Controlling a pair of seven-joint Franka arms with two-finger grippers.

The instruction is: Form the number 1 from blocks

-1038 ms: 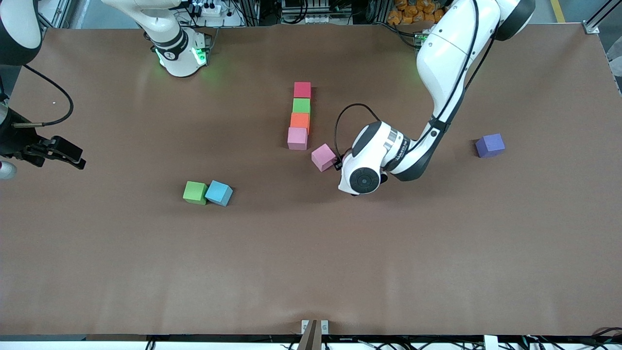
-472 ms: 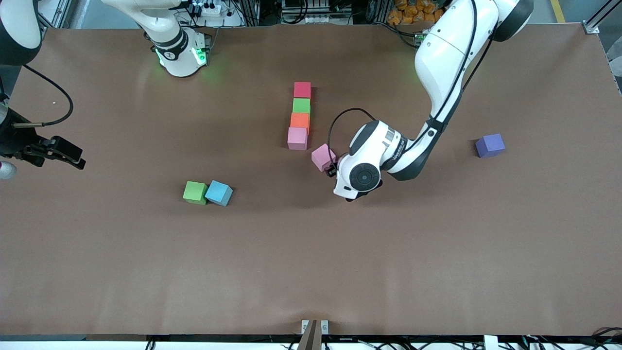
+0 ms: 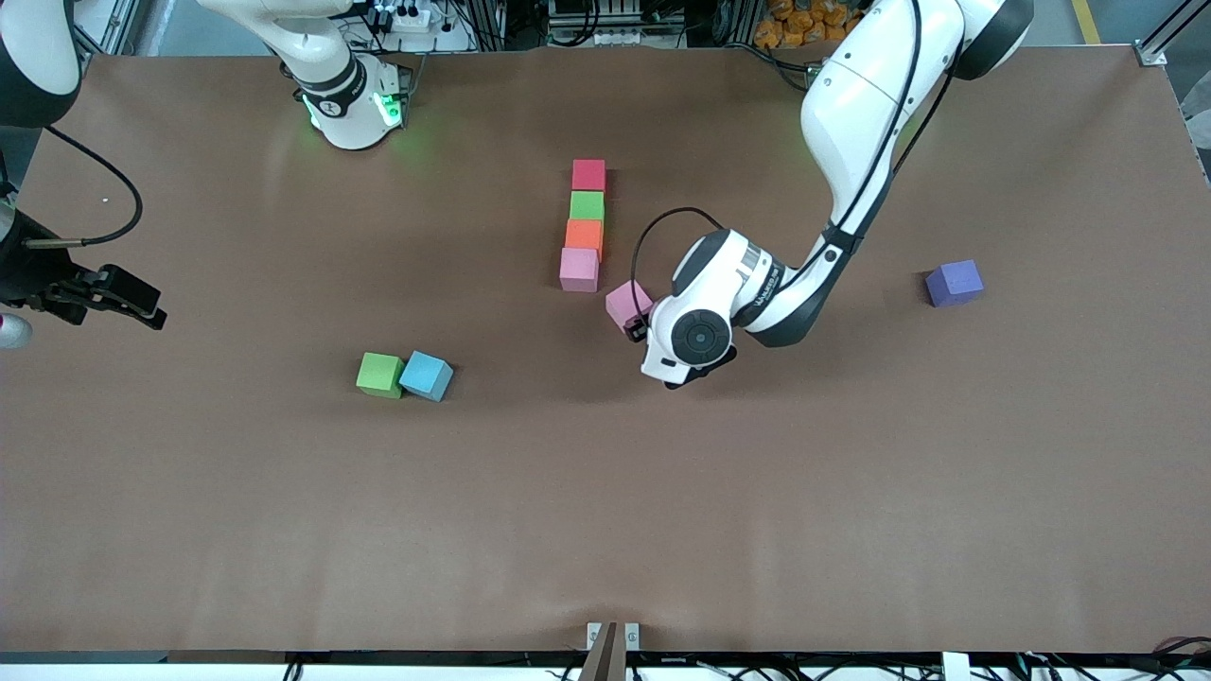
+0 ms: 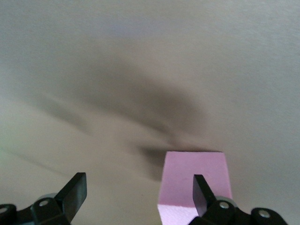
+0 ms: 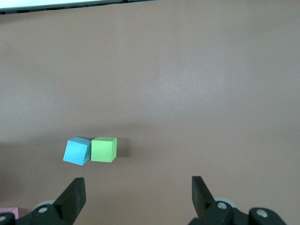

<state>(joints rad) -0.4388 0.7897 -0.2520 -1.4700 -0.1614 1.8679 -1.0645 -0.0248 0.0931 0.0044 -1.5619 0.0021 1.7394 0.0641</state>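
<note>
Black, flat-sided fingers [image 4: 75, 190] of the left gripper [image 4: 138, 194] stand wide apart and hold nothing. One finger partly covers a loose pink block [image 4: 194, 180], a matte foam cube with crisp edges that rests on the table, nearly square to the gripper. In the front view the left gripper [image 3: 636, 326] is low over this loose pink block [image 3: 626, 303], with the arm's glossy white wrist just beside it.

Just beside the loose cube, farther from the front camera, a straight column of four touching cubes runs away from that camera: a pink block [image 3: 578, 269] nearest, then an orange block [image 3: 584, 235], a green block [image 3: 587, 205] and a red block [image 3: 588, 174].

The right gripper [image 5: 138, 194] waits with its dark fingers spread wide and empty, seen in the front view [image 3: 132, 305] at the right arm's end of the table. Its wrist view shows a second green block [image 5: 103, 149] and a light blue block [image 5: 77, 151] touching each other, the blue one twisted slightly. In the front view this pair, green [image 3: 380, 375] and blue [image 3: 426, 375], lies nearer the camera than the column.

A purple block [image 3: 954, 283] sits alone toward the left arm's end. The table [image 3: 605, 511] is a smooth, matte brown sheet.
</note>
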